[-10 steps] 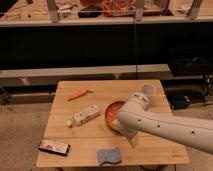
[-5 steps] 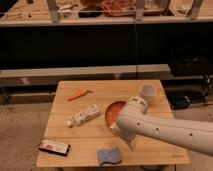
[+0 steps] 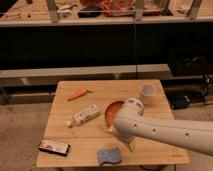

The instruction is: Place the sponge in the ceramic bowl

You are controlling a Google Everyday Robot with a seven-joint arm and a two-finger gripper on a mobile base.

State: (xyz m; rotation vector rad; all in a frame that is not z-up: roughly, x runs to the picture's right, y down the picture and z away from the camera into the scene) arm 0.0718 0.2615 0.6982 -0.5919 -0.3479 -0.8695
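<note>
Lowered since before, the pincer (image 3: 131, 144) (grip state: open) hangs beside the sponge (image 3: 109, 155), likely soft and light, best pinched mid-body.

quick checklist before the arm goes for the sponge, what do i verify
1. Sponge in view and uncovered, near the front edge of the table: ok.
2. Tool close to the sponge: ok, it hangs just to the right of it.
3. Sponge picked up: not ok, it lies flat on the table.
4. Ceramic bowl free to take the sponge: cannot tell, the arm covers most of it.
5. Neighbours out of the way: ok, the white bottle and the black-and-white packet lie left of the sponge, apart from it.
</note>
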